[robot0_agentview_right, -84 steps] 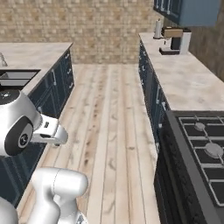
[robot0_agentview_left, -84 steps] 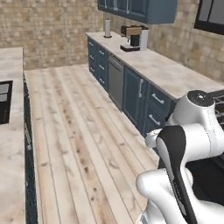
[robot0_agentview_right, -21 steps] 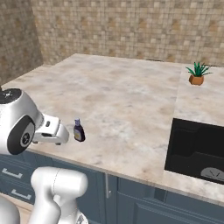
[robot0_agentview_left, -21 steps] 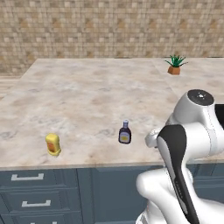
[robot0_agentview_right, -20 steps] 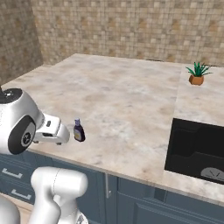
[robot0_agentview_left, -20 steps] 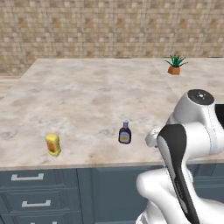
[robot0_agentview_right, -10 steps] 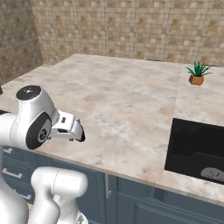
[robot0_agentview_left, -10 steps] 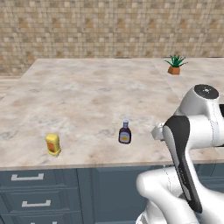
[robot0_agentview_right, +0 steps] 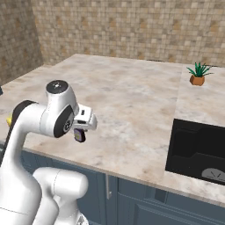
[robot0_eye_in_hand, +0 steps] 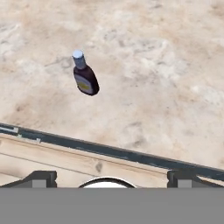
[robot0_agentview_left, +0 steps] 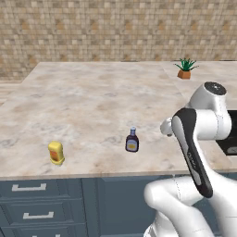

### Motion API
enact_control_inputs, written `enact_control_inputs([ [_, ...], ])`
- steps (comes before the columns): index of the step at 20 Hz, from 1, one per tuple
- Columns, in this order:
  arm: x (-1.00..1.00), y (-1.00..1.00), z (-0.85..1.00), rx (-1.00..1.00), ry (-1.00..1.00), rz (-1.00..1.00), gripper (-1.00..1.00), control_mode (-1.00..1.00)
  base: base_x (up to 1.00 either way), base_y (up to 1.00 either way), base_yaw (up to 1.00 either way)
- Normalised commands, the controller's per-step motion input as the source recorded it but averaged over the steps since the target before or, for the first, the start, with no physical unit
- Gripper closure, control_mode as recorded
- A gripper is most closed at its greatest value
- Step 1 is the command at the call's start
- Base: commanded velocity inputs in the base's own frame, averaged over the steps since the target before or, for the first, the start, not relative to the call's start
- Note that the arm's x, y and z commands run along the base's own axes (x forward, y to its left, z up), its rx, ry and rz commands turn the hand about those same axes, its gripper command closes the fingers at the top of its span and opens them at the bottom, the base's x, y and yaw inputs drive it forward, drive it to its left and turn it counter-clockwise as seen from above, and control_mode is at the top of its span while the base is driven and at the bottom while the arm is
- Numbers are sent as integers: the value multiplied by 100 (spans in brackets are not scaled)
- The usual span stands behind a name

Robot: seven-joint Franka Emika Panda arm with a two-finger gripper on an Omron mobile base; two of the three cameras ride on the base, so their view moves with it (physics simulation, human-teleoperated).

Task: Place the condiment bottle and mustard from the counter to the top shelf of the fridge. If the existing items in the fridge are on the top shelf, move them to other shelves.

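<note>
White arm bent at the elbow over the surface (robot0_agentview_left: 92, 106) edge, tool (robot0_eye_in_hand: 109, 177) jaws wide and holding nothing, angled down toward the condiment bottle (robot0_eye_in_hand: 85, 77) standing near the front edge, mustard (robot0_agentview_left: 56, 152) well apart to its left

Right base view: the condiment bottle (robot0_agentview_right: 80, 135) is largely hidden behind the robot's hand, with just its lower body and label showing. The mustard (robot0_agentview_right: 8, 121) appears as a yellow sliver beside the arm, the rest covered. The black sink (robot0_agentview_right: 200, 154) is cut off by the right edge. Left base view: bottle labels too small to read; the arm hides the counter (robot0_agentview_left: 92, 111) at right. Hand view: the fingertips (robot0_eye_in_hand: 40, 178) are cropped at the bottom.
</note>
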Motion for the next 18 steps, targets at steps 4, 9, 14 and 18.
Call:
enact_control_inputs([
  [4, 67, -12, -3, 7, 0, 8, -100, -100, 0, 0, 0],
  [9, 74, -7, -19, 9, -1, 7, -100, -100, 0, 0, 0],
  [14, 49, -8, -29, 16, -9, 22, -100, -100, 0, 0, 0],
  [18, 33, -5, -30, 19, -8, 23, -100, -100, 0, 0, 0],
])
